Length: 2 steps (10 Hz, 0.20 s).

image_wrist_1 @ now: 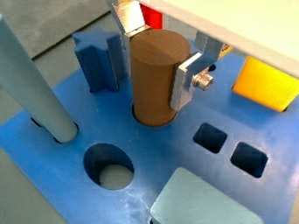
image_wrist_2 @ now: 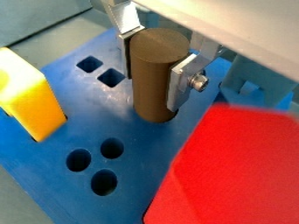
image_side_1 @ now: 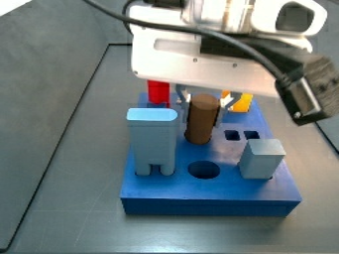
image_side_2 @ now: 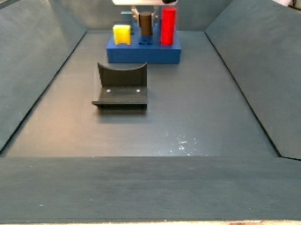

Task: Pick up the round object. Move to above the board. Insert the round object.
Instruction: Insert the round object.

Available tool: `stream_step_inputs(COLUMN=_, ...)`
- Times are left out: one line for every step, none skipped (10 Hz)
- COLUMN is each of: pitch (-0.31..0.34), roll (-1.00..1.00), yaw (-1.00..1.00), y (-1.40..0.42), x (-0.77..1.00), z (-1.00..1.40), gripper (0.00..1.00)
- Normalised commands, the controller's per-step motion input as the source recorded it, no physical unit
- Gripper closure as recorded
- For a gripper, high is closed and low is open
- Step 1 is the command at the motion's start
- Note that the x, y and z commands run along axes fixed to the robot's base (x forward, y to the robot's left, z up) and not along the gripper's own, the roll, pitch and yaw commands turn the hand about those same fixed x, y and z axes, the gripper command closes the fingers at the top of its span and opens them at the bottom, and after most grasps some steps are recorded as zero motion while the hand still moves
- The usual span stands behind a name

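The round object (image_wrist_1: 156,79) is a plain brown cylinder standing upright on the blue board (image_wrist_1: 176,150), its lower end in a hole. It shows in the other wrist view (image_wrist_2: 155,74) and in both side views (image_side_1: 201,119) (image_side_2: 144,24). My gripper (image_wrist_1: 158,57) is above the board with a silver finger (image_wrist_1: 187,80) on each side of the cylinder, shut on it. The gripper also shows in the other wrist view (image_wrist_2: 156,54) and, under the white hand, in a side view (image_side_1: 201,97). The board also shows there (image_wrist_2: 140,149) (image_side_1: 199,193) (image_side_2: 141,54).
On the board stand a red peg (image_side_1: 159,92) (image_side_2: 168,25), a yellow block (image_wrist_1: 265,83) (image_wrist_2: 30,96), a tall pale blue piece (image_side_1: 153,139) and a grey block (image_side_1: 263,157). An open round hole (image_wrist_1: 107,166) and square holes (image_wrist_1: 211,136) lie nearby. The fixture (image_side_2: 121,85) stands on the floor.
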Motion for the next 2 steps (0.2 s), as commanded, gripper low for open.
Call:
stream_step_inputs(pitch=-0.057, roll=-0.07, yaw=0.00, y=0.00, x=0.00, z=0.00, gripper=1.00)
stream_step_inputs(pitch=0.000, roll=0.00, yaw=0.00, y=0.00, x=0.00, z=0.00, gripper=1.00)
